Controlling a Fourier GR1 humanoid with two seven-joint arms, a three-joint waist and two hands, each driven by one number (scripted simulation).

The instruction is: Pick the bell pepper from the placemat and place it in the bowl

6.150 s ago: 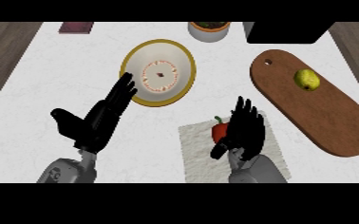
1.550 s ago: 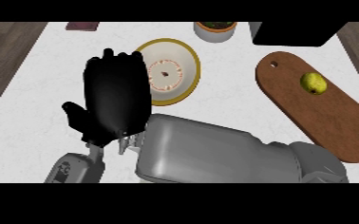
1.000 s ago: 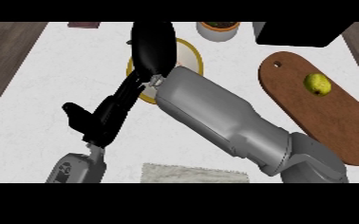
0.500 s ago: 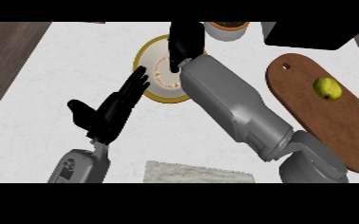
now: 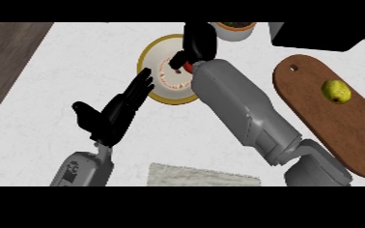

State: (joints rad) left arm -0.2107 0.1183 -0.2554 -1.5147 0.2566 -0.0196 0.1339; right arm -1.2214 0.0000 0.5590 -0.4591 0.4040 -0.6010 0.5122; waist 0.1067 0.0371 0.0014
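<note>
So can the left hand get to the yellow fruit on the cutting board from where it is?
Probably not. The left hand rests open at the view's left, and the right forearm lies across the counter between it and the yellow fruit on the cutting board.

Right hand (image 5: pixel 197 48) curled, arm outstretched; left hand (image 5: pixel 118 111) open.

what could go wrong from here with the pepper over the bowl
1. The right hand hides most of the bell pepper, so its spot over the bowl is hard to judge; a release might catch the rim.
2. The right forearm lies across the bowl's right side and could nudge it when pulling back.
3. The open left hand sits close to the bowl's edge; any move could bump it.
</note>
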